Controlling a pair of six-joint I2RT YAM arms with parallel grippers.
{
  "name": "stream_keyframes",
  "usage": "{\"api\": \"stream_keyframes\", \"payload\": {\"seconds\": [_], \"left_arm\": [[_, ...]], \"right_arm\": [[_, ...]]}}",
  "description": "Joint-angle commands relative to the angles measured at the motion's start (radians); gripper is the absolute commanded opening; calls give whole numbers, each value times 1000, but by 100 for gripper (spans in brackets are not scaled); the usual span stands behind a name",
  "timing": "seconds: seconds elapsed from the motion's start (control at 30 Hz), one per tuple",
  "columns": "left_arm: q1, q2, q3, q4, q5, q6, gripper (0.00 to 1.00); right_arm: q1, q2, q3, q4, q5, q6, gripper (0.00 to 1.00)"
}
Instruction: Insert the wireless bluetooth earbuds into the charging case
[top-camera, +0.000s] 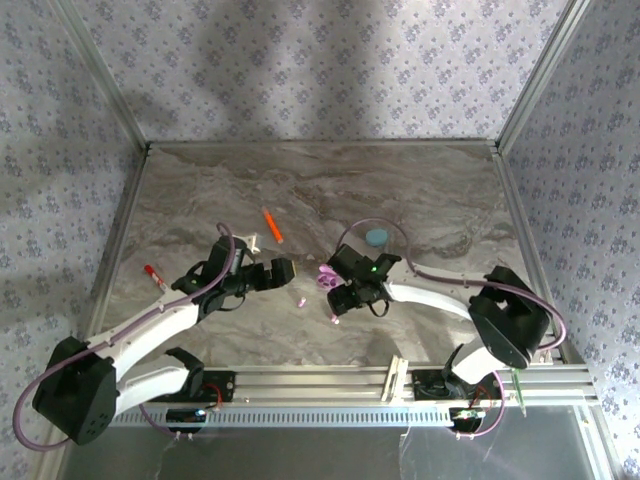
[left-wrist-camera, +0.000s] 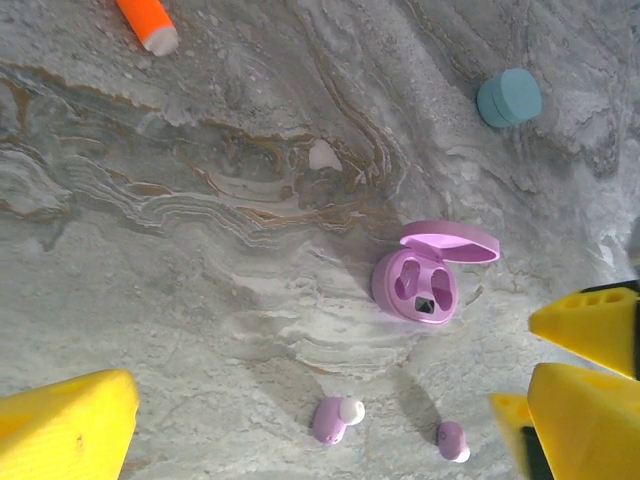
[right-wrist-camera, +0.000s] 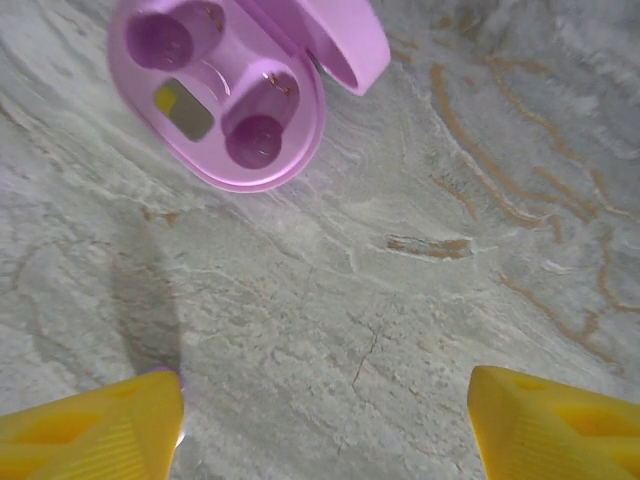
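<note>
Pink earbuds (left-wrist-camera: 335, 418) lie loose at lower centre of the left wrist view, just below the open pink case (left-wrist-camera: 430, 280).
Left gripper (left-wrist-camera: 325, 375) and right gripper (right-wrist-camera: 325, 390) both gape, empty; a pink sliver (right-wrist-camera: 165, 376) by the right's lower-left finger may be a bud. Light, glossy, slippery-looking: pinch across the rounded body.

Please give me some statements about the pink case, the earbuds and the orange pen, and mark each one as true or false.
1. The pink case has its lid open. True.
2. Both sockets of the pink case hold earbuds. False: both sockets are empty.
3. Two pink earbuds lie on the table near the pink case. True.
4. The orange pen lies inside the pink case. False: it lies on the table, well apart from the case.
</note>
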Motion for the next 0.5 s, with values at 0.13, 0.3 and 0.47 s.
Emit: {"api": "stream_keyframes", "payload": {"seconds": [0.13, 0.3, 0.47], "left_arm": [[37, -26, 116, -30, -58, 138, 100], [52, -24, 70, 64, -65, 149, 100], [89, -107, -11, 85, -65, 150, 100]], "right_arm": [[52, -14, 73, -105, 24, 117, 63], [102, 38, 114, -146, 68, 168, 63], [144, 113, 159, -161, 72, 176, 63]]}}
